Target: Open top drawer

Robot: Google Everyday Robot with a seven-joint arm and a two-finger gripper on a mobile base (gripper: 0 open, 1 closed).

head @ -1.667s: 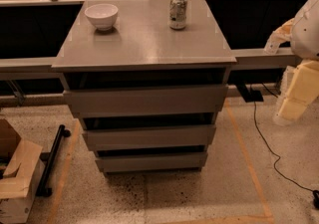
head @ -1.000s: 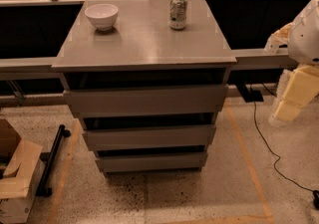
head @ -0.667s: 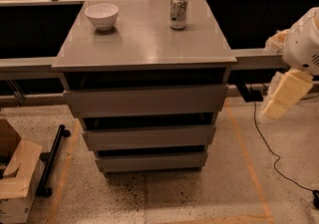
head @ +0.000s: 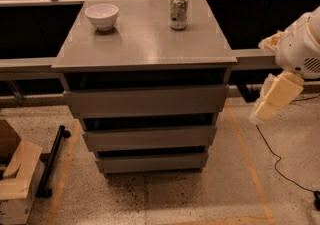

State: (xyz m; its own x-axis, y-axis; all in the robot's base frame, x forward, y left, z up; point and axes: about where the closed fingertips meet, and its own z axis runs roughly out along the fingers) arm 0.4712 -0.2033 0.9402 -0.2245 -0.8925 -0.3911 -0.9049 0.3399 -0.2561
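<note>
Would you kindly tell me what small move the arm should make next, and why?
Probably bring the pincer in toward the top drawer: it hangs to the right of the cabinet, clear of the front panel, and the drawer appears shut.

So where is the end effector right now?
In the camera view the end effector hangs near the picture's right edge, beside the cabinet, about level with the top drawer and not touching it.

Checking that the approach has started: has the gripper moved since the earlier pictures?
Yes. The gripper, off to the right, has swung left; its tip is now closer to the right end of the top drawer.
</note>
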